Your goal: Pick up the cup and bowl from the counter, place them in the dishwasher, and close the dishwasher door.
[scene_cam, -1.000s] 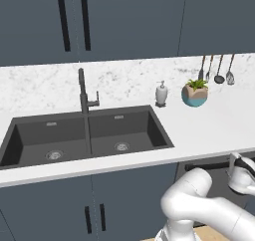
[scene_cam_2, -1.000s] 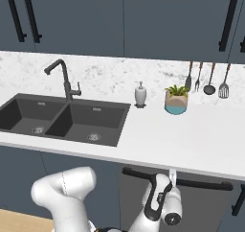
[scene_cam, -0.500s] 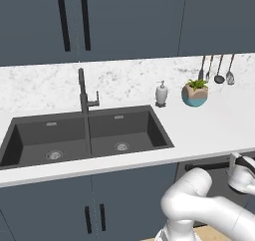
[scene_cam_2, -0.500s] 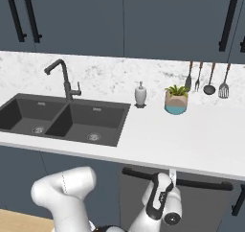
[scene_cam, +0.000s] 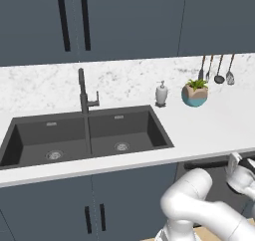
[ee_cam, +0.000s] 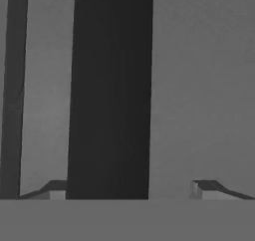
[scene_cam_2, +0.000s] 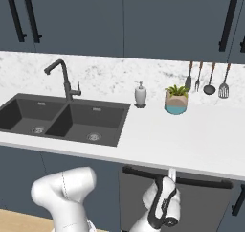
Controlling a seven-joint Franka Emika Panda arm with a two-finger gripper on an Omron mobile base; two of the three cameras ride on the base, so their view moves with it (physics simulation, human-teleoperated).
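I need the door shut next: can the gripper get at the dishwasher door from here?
Probably yes: the gripper is open right at the dishwasher door, fingertips either side of its black strip, nothing between.

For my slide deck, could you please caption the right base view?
Arm reaching low to the closed dishwasher door beneath the counter.
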